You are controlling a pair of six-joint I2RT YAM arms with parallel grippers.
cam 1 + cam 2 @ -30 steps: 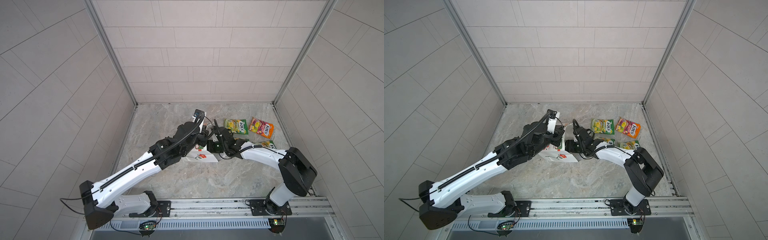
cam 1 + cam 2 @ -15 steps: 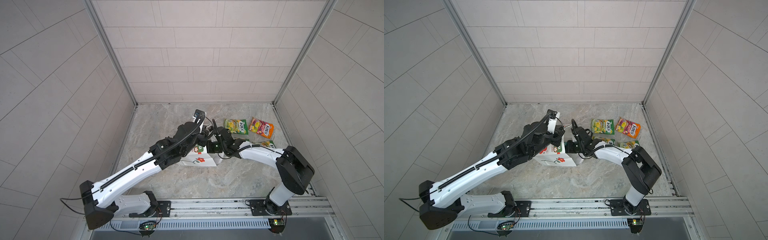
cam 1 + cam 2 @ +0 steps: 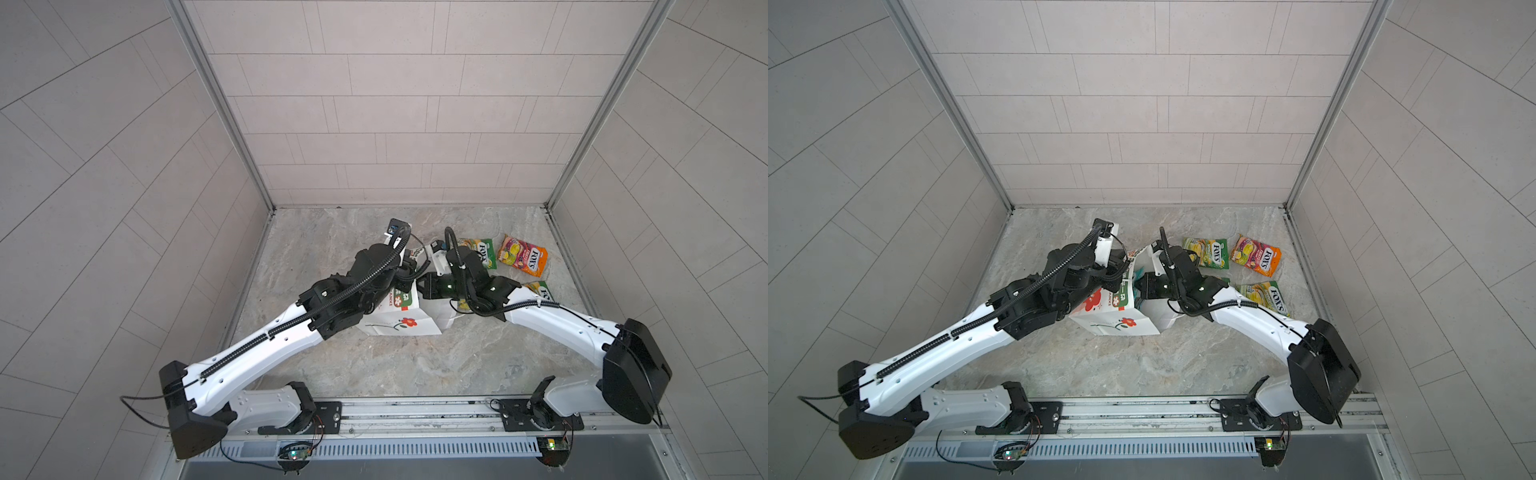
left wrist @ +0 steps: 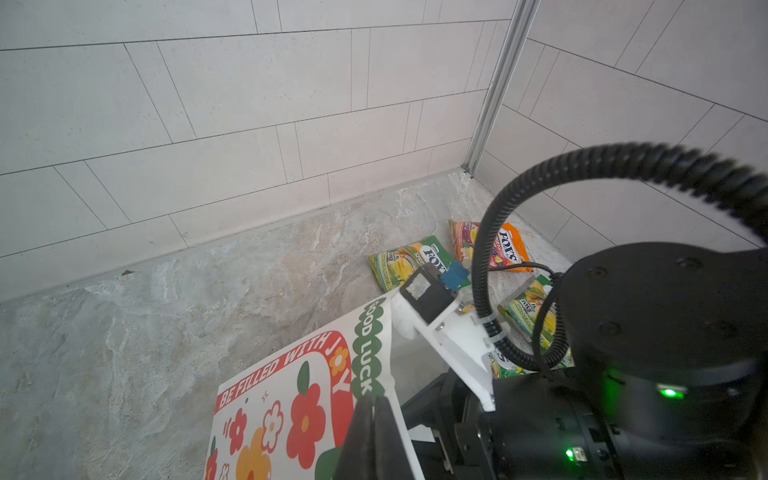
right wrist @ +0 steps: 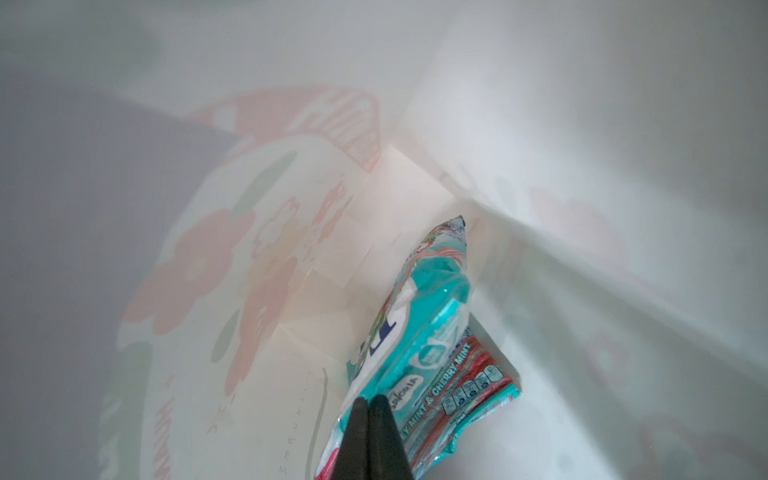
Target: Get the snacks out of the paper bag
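White paper bag [image 3: 400,323] at centre of both top views, left gripper [image 4: 373,402] pinched on its rim, right gripper [image 5: 369,402] inside, clamped on teal-red packet [image 5: 432,332], green-yellow packet [image 3: 482,252], orange-pink packet [image 3: 523,256], another green-yellow packet [image 3: 541,291] right of centre.

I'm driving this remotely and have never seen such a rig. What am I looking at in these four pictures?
Two white robot arms with pinching grippers work on a marble table. Two pictures look down from overhead; the other two come from a camera on each wrist. The left gripper is shut on the rim of the paper bag, holding it. The right gripper is inside the bag, shut and seemingly pinching a teal-red packet. Lying out: a green-yellow packet, a second green-yellow packet and an orange-pink packet.
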